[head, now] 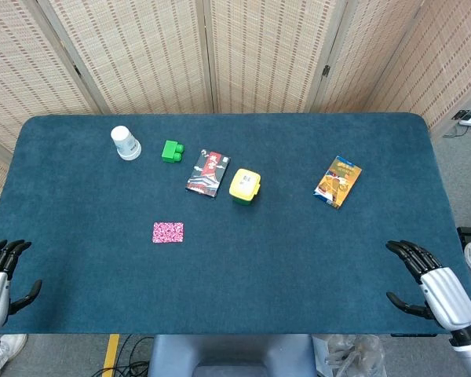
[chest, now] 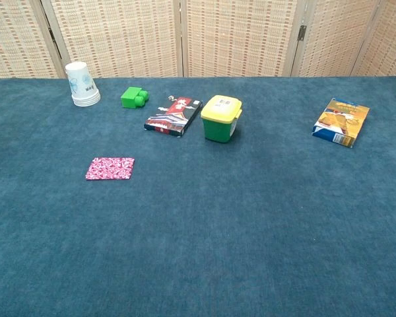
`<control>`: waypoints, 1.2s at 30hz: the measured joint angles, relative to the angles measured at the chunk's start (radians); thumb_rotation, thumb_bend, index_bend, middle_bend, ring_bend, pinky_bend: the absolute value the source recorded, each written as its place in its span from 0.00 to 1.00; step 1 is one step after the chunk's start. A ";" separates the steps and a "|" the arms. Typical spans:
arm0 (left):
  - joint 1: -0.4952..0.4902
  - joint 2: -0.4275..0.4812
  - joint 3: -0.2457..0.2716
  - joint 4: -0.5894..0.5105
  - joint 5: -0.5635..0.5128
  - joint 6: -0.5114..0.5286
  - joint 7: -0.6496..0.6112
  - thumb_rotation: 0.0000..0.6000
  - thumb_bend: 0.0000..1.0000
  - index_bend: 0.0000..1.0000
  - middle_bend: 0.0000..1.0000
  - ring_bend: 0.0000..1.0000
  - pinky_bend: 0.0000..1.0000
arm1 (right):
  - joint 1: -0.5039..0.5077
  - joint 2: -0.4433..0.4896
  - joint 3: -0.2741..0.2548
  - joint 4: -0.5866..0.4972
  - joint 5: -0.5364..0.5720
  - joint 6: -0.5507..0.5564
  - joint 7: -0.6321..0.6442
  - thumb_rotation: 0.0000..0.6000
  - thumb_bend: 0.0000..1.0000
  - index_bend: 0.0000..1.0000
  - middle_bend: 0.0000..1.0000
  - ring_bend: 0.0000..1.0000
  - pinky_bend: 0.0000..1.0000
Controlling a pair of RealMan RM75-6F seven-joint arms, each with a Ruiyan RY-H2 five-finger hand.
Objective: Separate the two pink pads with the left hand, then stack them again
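Note:
The pink patterned pads (head: pixel 168 232) lie flat on the blue table as one small rectangle, left of centre; in the chest view the pads (chest: pixel 109 168) look like a single stack and I cannot tell two layers apart. My left hand (head: pixel 0 276) hovers above the table's near left corner, fingers apart, holding nothing, well to the left of the pads. At the near right edge hovers my right hand (head: pixel 428 279), also open and empty. Neither hand shows in the chest view.
Along the far side stand a stack of white cups (head: pixel 125 143), a green block (head: pixel 172 151), a dark printed packet (head: pixel 208 173), a small green bin with a yellow lid (head: pixel 245 185) and an orange-blue snack box (head: pixel 337 181). A woven screen backs the table (head: pixel 298 259).

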 measured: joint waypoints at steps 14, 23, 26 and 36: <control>-0.010 -0.001 0.000 0.007 0.009 -0.027 -0.017 1.00 0.31 0.21 0.21 0.12 0.23 | -0.026 -0.015 0.005 0.006 0.012 0.038 -0.021 1.00 0.27 0.10 0.15 0.10 0.16; -0.057 -0.013 -0.016 0.030 0.018 -0.080 -0.017 1.00 0.31 0.24 0.21 0.18 0.23 | -0.042 -0.015 0.010 0.005 0.017 0.060 -0.033 1.00 0.27 0.10 0.15 0.10 0.16; -0.085 -0.013 -0.023 0.035 0.024 -0.114 -0.022 1.00 0.31 0.26 0.25 0.26 0.24 | -0.042 -0.012 0.014 -0.002 0.019 0.059 -0.039 1.00 0.27 0.10 0.15 0.10 0.16; -0.237 -0.027 -0.056 0.070 0.045 -0.290 -0.034 1.00 0.47 0.35 0.62 0.62 0.79 | -0.030 -0.003 0.018 -0.025 0.016 0.039 -0.058 1.00 0.27 0.10 0.16 0.10 0.16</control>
